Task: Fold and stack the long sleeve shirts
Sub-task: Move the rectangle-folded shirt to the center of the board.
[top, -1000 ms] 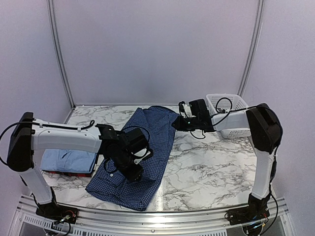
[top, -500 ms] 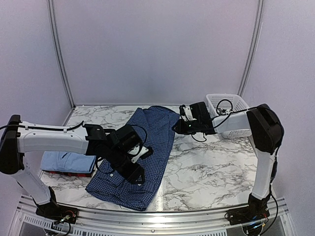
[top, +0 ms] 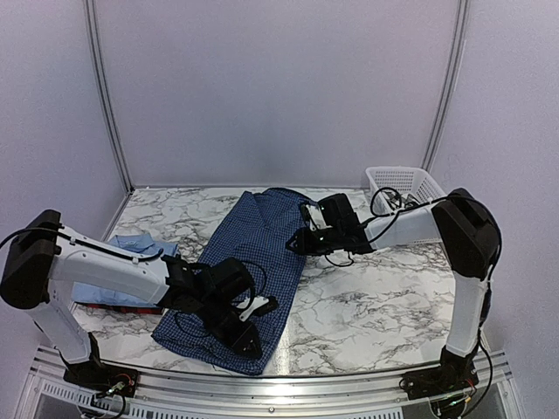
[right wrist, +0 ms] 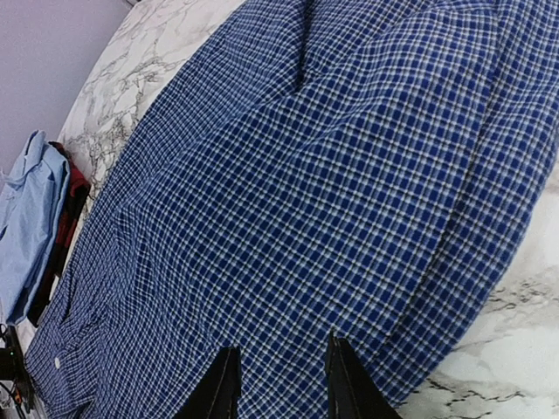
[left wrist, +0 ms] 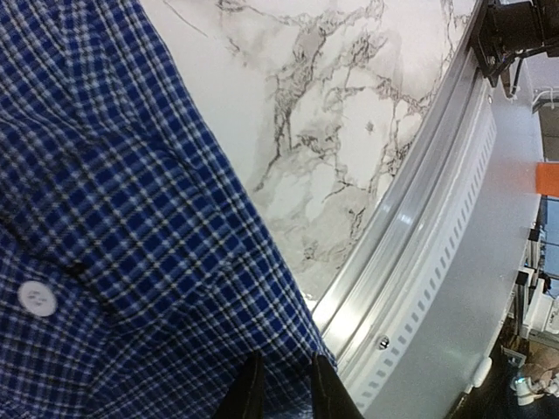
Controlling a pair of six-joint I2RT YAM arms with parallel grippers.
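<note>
Left wrist: navy fine-check button-up shirt (left wrist: pixel 131 227) lies flat on marble table (left wrist: pixel 332 131), hem corner betw. left gripper's (left wrist: pixel 281 391) close-set fingers; can't tell if pinched. Right gripper (right wrist: pixel 279 384): fingers apart, holding nothing, flat cloth betw. them, just inside shirt's edge.

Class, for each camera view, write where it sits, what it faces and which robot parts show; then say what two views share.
Top external: above and behind, facing down on the white marble table; left arm, right arm show.
Left wrist: low, facing the hem of the navy fine-check cloth shirt and the metal table rail; left fingers show.
Right wrist: low, facing leftward across that shirt; right fingers show.
Shared: the shirt, in every view.
</note>
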